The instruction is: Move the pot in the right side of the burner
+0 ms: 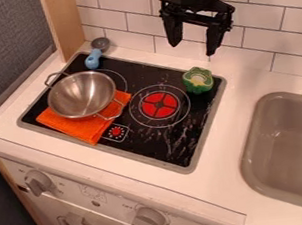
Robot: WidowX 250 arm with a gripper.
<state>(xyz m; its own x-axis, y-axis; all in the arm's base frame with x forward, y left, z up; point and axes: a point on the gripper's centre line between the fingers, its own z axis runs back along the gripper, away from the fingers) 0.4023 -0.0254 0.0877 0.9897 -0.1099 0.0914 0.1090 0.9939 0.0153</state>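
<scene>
The pot sat at the stovetop's left, partly over an orange cloth, so pulling it by its rim or 1 of its 2 wire handles could have dragged the cloth along or tipped the rounded bowl. A low path rightward might have knocked the green object. The gripper hung empty before the tiled wall, its 2 fingers spread, pointing down.

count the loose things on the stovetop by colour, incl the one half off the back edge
silver: 1, the pot
orange: 1, the cloth
green: 1, the small object
blue and grey: 1, the spoon
total: 4
</scene>
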